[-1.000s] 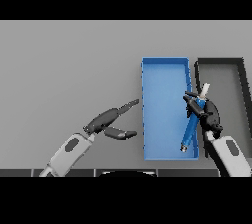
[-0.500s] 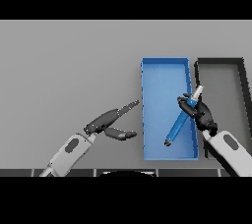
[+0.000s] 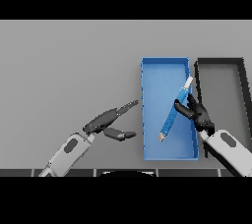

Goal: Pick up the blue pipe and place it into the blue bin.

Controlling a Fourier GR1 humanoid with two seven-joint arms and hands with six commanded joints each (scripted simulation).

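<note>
Even flat light, soft shadows, no glare, slight blur

One head view looks steeply down on the grey table (image 3: pixel 64 61); no second view.

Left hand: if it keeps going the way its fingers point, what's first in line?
The left hand points up and right, toward the blue bin. Its left wall looks like the first thing in line, though the hand's height over the table is unclear, so it might pass over the rim.
</note>
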